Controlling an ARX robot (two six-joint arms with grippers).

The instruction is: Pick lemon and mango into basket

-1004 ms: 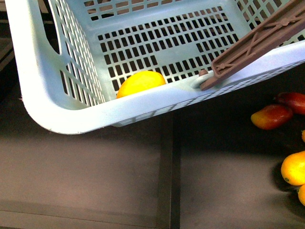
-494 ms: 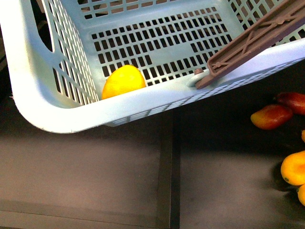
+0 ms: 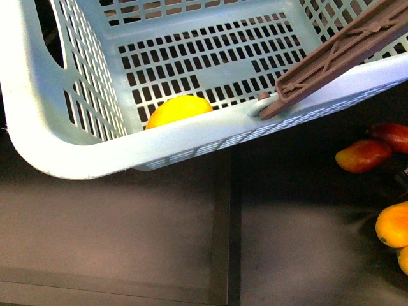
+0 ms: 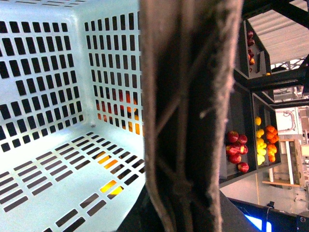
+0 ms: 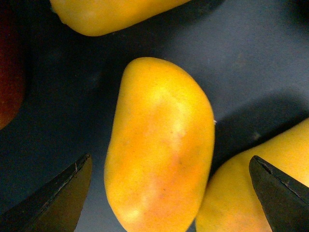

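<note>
The light aqua basket (image 3: 76,153) hangs tilted over the dark shelf, filling the upper front view. A bright yellow lemon (image 3: 178,109) lies inside against its near wall. My left gripper (image 4: 186,212) is shut on the basket's brown handle (image 4: 193,96), which hides the jaws. Two red-and-yellow mangoes (image 3: 363,155) lie on the shelf to the right. My right gripper (image 5: 170,158) is open, its dark fingertips (image 5: 72,183) astride a yellow-orange oval fruit (image 5: 159,145); I cannot tell if that fruit is a lemon or a mango.
More yellow-orange fruits (image 3: 393,224) lie at the shelf's right edge, and others crowd the one under my right gripper (image 5: 241,193). A groove (image 3: 223,223) divides the dark shelf. A distant rack holds red apples (image 4: 236,150) and yellow fruit.
The basket has shifted slightly left and tilted. The lemon inside rolled left along the near wall, then back a little to the right.
</note>
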